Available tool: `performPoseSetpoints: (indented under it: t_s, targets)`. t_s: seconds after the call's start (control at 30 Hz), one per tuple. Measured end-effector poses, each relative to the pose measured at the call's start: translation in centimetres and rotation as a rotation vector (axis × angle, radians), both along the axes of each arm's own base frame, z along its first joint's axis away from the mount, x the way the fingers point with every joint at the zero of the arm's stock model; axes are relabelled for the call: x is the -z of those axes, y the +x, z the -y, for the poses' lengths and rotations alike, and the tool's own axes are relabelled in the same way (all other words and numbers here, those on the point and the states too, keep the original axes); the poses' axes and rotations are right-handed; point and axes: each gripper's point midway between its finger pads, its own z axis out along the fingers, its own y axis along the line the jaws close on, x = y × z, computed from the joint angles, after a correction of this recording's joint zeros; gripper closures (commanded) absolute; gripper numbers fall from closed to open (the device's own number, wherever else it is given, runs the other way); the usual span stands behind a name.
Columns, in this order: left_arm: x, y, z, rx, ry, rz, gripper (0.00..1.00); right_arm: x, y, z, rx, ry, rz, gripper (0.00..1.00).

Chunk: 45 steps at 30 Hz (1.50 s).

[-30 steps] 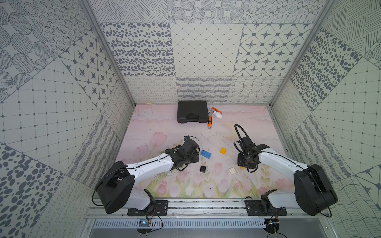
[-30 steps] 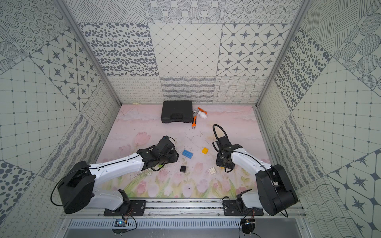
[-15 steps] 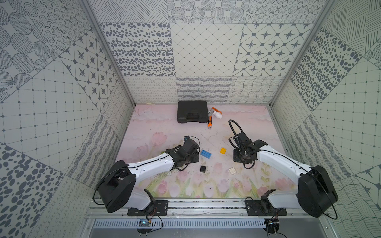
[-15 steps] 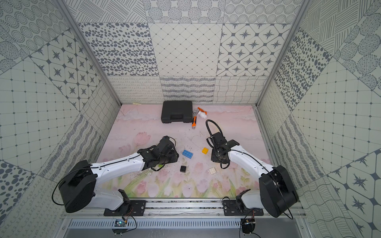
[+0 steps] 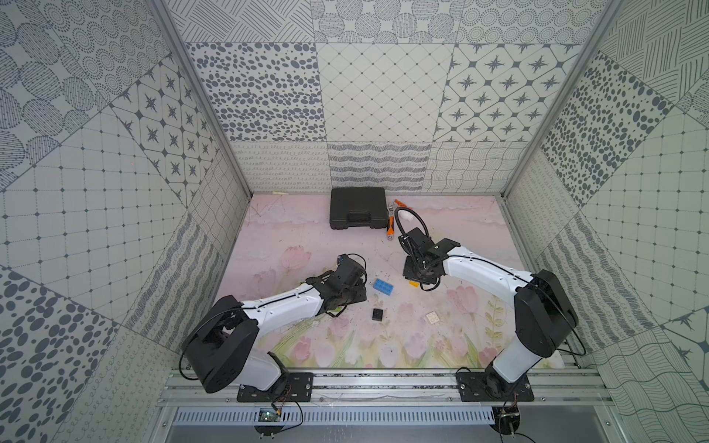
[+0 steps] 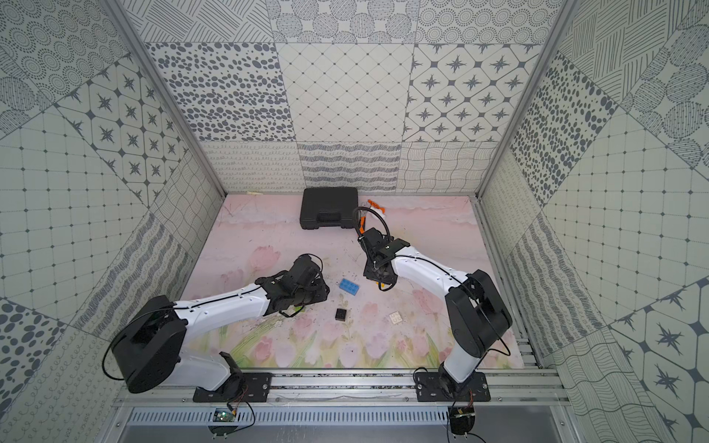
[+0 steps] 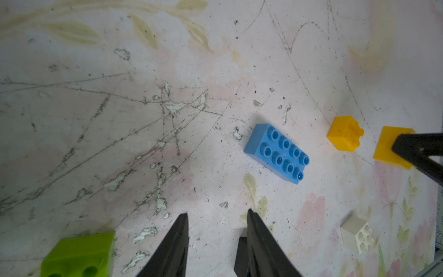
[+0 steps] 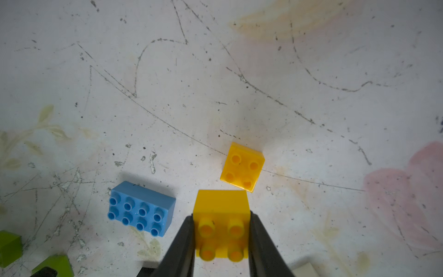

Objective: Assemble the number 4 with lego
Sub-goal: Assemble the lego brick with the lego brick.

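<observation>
While the right gripper [image 8: 220, 236] is pinching a yellow brick [image 8: 221, 211] between its two black fingers [image 8: 182, 242], studs facing the wrist camera, a second yellow brick [image 8: 242, 166] is lying loose on the mat [image 8: 239, 72] just beyond it, studs up and slightly rotated. The blue brick [image 8: 141, 208] is sitting close beside the held one, apart from it; in a top view it [image 5: 383, 287] is lying between the two arms. The left gripper [image 7: 217, 244] is hovering low over bare mat with its jaws spread and nothing between them, a lime green brick [image 7: 79, 254] resting just off to one side. The white brick [image 7: 357, 233] is sitting studs up near the mat's flower print, well apart from the black brick [image 5: 378, 314]. No bricks are showing as joined; the number 4 is not yet formed. A black case [image 5: 358, 208] and an orange-handled tool [image 5: 391, 226] are sitting at the far edge.
</observation>
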Motion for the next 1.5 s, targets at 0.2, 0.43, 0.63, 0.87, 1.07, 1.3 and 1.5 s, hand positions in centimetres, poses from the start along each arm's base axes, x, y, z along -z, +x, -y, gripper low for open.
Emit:
performPoseSetpoints:
  t_s: [0.2,0.43,0.63,0.87,1.07,1.3,1.5]
  targets:
    - [0.4,0.0,-0.1,-0.003,-0.018,-0.017,0.56,0.5,0.1,0.6,0.037,-0.038,0.004,0.78]
    - [0.7,0.1,0.4,0.008,-0.034,-0.028,0.56,2.2,0.4,1.1,0.076,-0.083,-0.020,0.78]
    - [1.1,-0.2,0.5,0.017,-0.036,-0.046,0.56,2.3,1.1,0.6,0.099,-0.074,-0.015,0.78]
    - [1.1,-0.3,0.7,0.025,-0.043,-0.055,0.56,1.6,1.6,0.6,0.129,-0.075,-0.004,0.80]
    - [1.5,-0.3,0.7,0.026,-0.037,-0.064,0.56,1.5,1.4,0.9,0.168,-0.081,-0.010,0.81]
    - [1.7,-0.4,0.9,0.031,-0.037,-0.073,0.56,1.8,1.3,0.7,0.189,-0.065,-0.020,0.83]
    - [1.9,-0.4,0.9,0.033,-0.039,-0.082,0.55,2.8,1.0,0.9,0.207,-0.075,-0.040,0.84]
